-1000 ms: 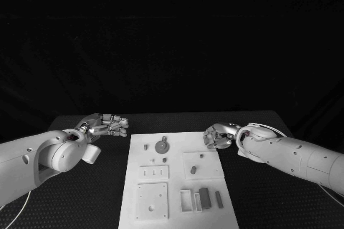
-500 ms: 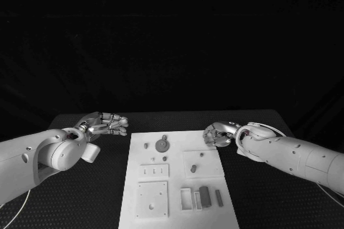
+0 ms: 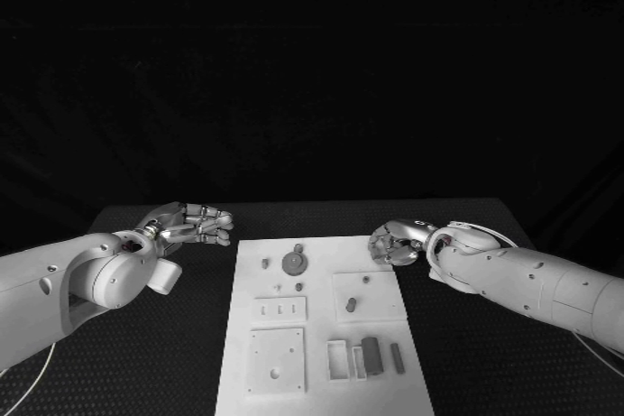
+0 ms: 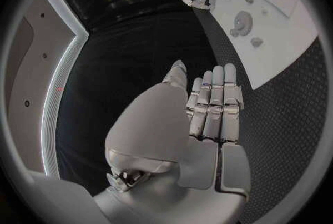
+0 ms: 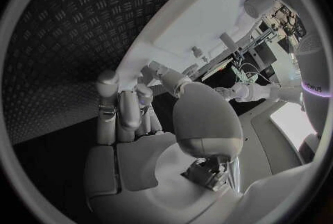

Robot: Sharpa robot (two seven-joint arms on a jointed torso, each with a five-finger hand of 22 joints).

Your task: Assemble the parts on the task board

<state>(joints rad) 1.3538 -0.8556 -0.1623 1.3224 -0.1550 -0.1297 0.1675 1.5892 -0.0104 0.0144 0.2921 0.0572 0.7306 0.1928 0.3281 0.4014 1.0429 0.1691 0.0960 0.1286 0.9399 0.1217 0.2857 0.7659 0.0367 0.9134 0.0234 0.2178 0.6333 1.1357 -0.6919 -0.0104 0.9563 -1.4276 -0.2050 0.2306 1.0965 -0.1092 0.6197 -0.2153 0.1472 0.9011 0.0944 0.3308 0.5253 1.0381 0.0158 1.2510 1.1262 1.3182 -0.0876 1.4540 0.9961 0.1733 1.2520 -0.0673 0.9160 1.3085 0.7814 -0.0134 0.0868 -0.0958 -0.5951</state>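
- No text, label, brand, number or sign can be read in any view, except part of a word at the right edge of the right wrist view.
- The task board (image 3: 325,330) bears no legible marking.
- The counter (image 3: 156,362) carries no readable writing either.

Black textured table (image 3: 156,344) under dark backdrop (image 3: 312,91)

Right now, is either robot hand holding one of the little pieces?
No; the left hand hovers beside the task board and the right hand rests at its edge, both holding nothing.
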